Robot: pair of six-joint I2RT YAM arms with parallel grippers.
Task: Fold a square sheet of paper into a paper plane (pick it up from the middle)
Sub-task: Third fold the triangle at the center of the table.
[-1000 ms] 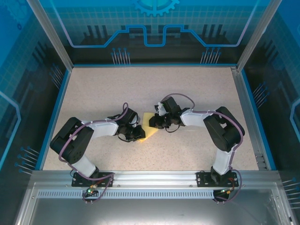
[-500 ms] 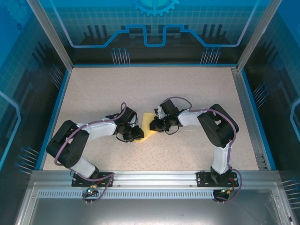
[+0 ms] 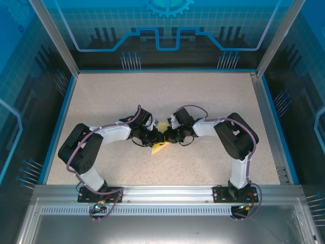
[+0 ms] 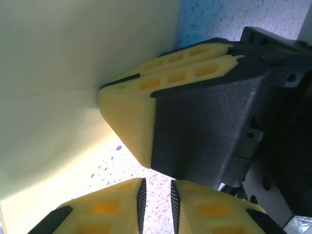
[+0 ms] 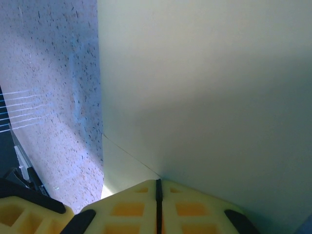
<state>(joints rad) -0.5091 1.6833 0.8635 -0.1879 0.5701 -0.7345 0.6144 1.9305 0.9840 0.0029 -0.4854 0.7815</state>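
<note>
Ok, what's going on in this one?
Two robot arms meet over a partly folded yellow sheet of paper in the middle of the speckled table. The right gripper is shut on the paper at a crease. The left gripper sits close beside it, jaws slightly apart with bare table showing between them, holding nothing. There is no finished plane yet.

From above, most of the yellow paper lies hidden under my two claws at the middle of the table. A small corner pokes out toward the near edge and another bit on the far side, the folds too small to read. My left claw and right claw are too tiny there to tell how they stand. My left wrist view cuts my own fingers at the bottom edge and the paper at top and left. The strip my right claw pinches is hidden between its pads.
</note>
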